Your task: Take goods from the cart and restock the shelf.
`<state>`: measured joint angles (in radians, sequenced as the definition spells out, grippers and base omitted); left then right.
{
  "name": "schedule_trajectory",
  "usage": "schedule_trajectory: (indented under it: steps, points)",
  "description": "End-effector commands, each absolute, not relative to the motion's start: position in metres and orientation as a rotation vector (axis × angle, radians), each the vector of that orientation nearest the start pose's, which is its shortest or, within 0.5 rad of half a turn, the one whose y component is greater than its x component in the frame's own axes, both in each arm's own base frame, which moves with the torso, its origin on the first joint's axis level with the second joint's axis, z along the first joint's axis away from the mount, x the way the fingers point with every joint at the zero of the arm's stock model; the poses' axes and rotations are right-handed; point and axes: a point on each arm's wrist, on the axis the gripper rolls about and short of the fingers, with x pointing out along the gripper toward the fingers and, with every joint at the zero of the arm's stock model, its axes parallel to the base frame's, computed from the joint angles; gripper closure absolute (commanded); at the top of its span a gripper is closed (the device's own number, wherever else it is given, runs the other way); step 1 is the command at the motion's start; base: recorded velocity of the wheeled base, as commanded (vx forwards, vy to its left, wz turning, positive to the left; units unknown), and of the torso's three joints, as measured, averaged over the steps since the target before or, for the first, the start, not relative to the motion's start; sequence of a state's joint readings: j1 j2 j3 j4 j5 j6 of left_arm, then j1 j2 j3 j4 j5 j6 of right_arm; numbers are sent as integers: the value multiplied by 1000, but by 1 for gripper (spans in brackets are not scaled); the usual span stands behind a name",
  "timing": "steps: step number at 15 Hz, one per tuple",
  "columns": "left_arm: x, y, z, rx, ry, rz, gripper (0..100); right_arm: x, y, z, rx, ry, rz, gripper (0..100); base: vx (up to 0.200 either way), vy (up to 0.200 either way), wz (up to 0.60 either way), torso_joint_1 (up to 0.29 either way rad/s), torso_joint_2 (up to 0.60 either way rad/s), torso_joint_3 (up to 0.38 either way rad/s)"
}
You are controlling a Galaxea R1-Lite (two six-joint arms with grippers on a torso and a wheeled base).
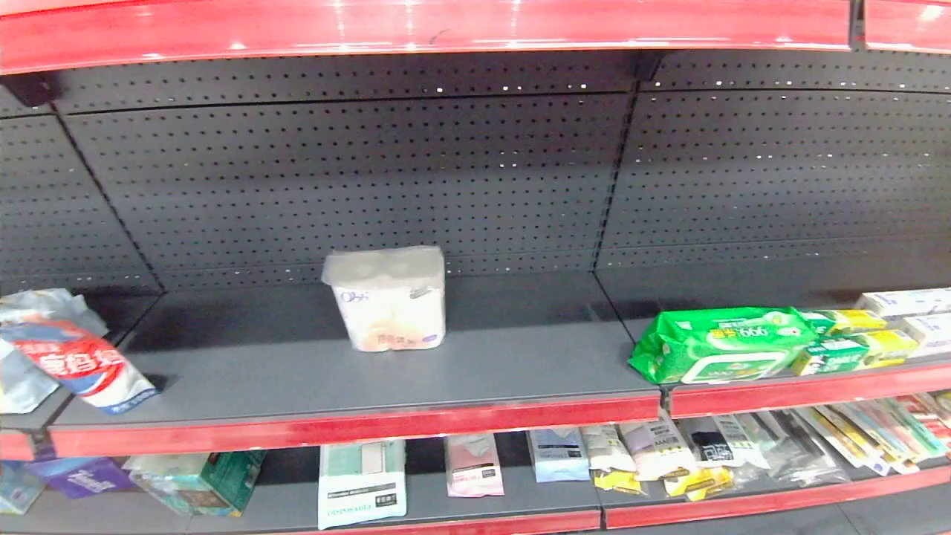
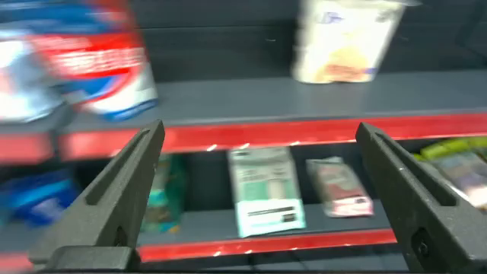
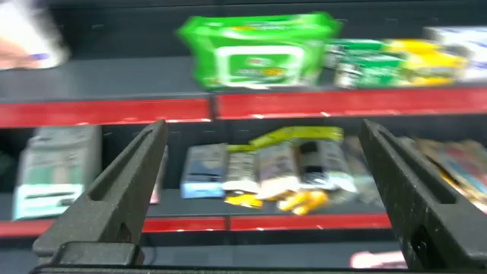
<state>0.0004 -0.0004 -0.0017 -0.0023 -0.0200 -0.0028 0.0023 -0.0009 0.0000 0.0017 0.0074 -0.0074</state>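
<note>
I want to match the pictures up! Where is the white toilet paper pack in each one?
Head view: the toilet paper pack stands alone in the middle of the shelf.
Left wrist view: the pack sits above the red shelf edge.
Right wrist view: a white corner, likely it, along from the green wipes pack.
Shared landmark: the red shelf edge.

A white pack of tissue rolls (image 1: 386, 299) stands upright, alone at the middle of the grey shelf (image 1: 260, 364); a green wipes pack (image 1: 717, 343) lies flat to its right.
</note>
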Motion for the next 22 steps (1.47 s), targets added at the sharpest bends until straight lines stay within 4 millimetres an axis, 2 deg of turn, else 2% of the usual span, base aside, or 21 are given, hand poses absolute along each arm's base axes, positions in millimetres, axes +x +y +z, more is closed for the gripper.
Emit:
schedule_trajectory:
  steps: [1, 14, 22]
  points:
    - [-23, 0, 76, -3, -5, -18, 0, -23, 0, 75, -8, 1, 11, 0, 0, 0, -600, 17, 7, 2]
    - [-23, -1, 76, -3, -5, -20, 0, -23, 0, 75, -8, 0, 11, 0, 0, 0, -600, 2, 2, 1]
    - [-23, -1, 76, -5, -3, -20, 0, -23, 0, 75, -8, 5, 11, 0, 0, 0, 0, 0, 0, 0]
